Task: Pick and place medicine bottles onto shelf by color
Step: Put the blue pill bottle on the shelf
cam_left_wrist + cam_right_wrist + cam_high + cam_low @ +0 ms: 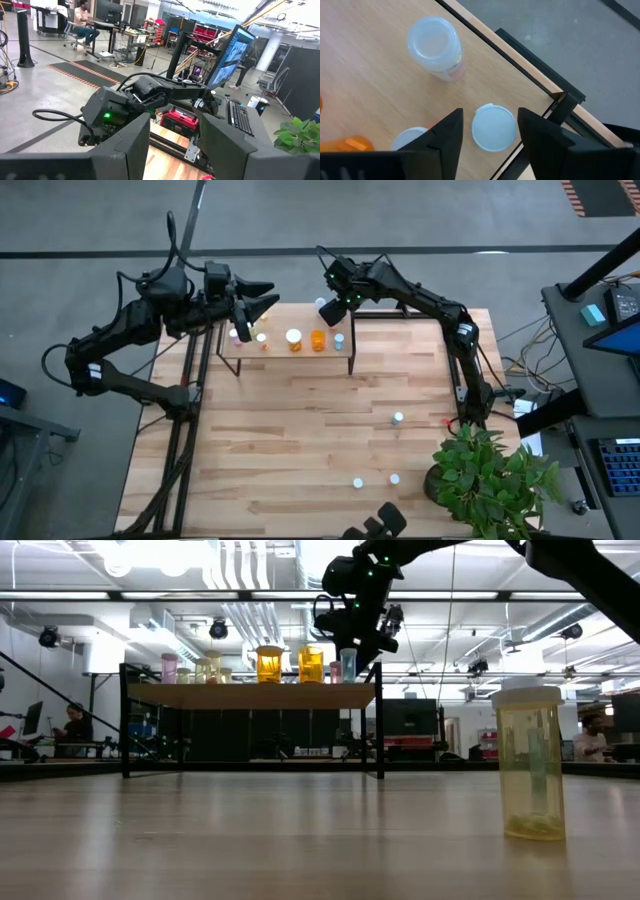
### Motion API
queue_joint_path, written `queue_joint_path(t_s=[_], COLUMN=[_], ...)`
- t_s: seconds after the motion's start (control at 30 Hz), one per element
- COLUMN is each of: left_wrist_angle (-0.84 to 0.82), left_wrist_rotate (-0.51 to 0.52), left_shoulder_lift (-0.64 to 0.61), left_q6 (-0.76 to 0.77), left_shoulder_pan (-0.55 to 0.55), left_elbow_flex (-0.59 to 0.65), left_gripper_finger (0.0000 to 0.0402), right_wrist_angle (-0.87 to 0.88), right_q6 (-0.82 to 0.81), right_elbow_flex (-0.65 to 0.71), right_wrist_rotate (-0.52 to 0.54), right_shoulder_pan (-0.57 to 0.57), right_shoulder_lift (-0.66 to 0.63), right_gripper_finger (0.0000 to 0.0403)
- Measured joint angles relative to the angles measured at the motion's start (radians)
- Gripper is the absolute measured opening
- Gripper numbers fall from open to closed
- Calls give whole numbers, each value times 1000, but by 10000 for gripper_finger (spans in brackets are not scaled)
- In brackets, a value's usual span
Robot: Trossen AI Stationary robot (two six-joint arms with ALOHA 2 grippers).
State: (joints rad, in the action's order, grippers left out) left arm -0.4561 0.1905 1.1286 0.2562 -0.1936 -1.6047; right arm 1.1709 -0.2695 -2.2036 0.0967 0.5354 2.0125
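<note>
The shelf (290,352) stands at the table's far middle and carries several medicine bottles: a pink one (236,333), a yellowish one (294,337), an orange one (318,340) and a bluish one (339,339). My right gripper (490,135) is open above the shelf's far right corner. Its fingers stand on either side of a white-capped bottle (493,127), with a small gap on each side. Another pale-capped bottle (435,45) stands beside it. My left gripper (262,300) is open and empty above the shelf's far left end.
Three loose bottles stand on the table top: one at the right middle (398,418) and two near the front edge (357,482) (394,478). A yellowish bottle (530,765) stands close in the low view. A green potted plant (490,475) fills the near right corner.
</note>
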Motion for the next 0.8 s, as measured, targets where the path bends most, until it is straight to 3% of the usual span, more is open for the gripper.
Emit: queue_joint_path(t_s=[0.2,0.4,0.8], left_wrist_angle=[0,7,257], left_wrist_rotate=[0,0,-6], left_shoulder_lift=[0,32,142], left_q6=[0,75,213], left_shoulder_pan=[0,22,305], left_elbow_flex=[0,12,138], left_gripper_finger=[160,160,160], right_wrist_angle=[3,-11,-218], right_q6=[0,0,106], right_elbow_flex=[1,-14,-13], right_wrist_rotate=[0,21,114], right_shoulder_pan=[0,-19,-173], right_shoulder_lift=[-19,-132,-370], right_gripper_finger=[199,201,201])
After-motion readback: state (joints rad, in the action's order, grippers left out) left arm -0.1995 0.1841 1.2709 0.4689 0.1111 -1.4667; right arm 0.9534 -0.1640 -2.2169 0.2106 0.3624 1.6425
